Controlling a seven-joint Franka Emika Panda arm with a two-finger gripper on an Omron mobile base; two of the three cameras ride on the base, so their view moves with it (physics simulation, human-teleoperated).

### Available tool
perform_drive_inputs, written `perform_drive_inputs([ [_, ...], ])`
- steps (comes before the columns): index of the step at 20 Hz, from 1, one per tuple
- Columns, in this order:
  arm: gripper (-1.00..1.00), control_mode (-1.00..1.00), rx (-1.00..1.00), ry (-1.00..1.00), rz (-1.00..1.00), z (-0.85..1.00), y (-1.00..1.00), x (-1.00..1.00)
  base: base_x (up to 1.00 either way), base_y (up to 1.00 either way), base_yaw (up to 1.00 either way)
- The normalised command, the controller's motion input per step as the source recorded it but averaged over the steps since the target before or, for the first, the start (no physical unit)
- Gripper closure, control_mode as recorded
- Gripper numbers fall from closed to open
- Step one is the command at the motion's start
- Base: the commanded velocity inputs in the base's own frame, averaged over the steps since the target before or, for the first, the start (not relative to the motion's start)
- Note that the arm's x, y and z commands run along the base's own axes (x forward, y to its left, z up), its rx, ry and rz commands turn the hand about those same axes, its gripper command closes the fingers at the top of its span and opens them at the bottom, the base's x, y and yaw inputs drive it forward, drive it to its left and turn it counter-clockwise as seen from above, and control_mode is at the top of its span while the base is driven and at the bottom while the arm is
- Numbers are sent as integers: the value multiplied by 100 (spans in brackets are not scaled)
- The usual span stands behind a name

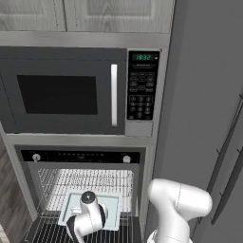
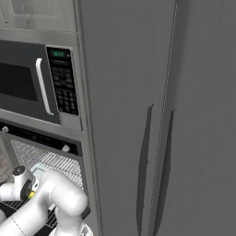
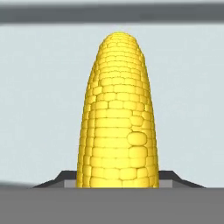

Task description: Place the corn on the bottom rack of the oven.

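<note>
Corn (image 3: 117, 113) is pinched between the fingers, whose dark tips show on either side of its base in the hand view; its long axis runs up the view, across the line of sight, with the rounded tip at the top. Behind it lies a pale flat surface, judged to be the pale tray (image 1: 111, 204) that rests on the wire racks inside the oven (image 1: 85, 156). In the left base view the arm's wrist hangs low over the front of that tray, within the open oven cavity, under the black control strip with its two white knobs. The bottom rack (image 1: 50, 232) extends forward of the tray as bare wire grid at the foot of the same view. The coming move is judged to turn on getting the cob clear of the tray and down onto bare wire, laid flat, not tip-first. Room is limited: the oven walls close in on both sides, and the tall grey refrigerator (image 2: 161, 92) stands immediately to the right. The microwave (image 1: 61, 90) sits above, well clear.
</note>
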Motion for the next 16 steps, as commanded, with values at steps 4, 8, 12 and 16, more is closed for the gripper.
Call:
perform_drive_inputs([
  [4, -100, -100, 0, -1, 0, 0, 0, 0, 0, 0, 0],
  [8, -100, -100, 0, -3, 0, 18, 0, -1, 0, 0, 0],
  [12, -100, -100, 0, -5, 0, 76, 0, -10, 0, 0, 0],
  [16, -100, -100, 0, -6, -1, 92, 0, -52, 0, 0, 0],
])
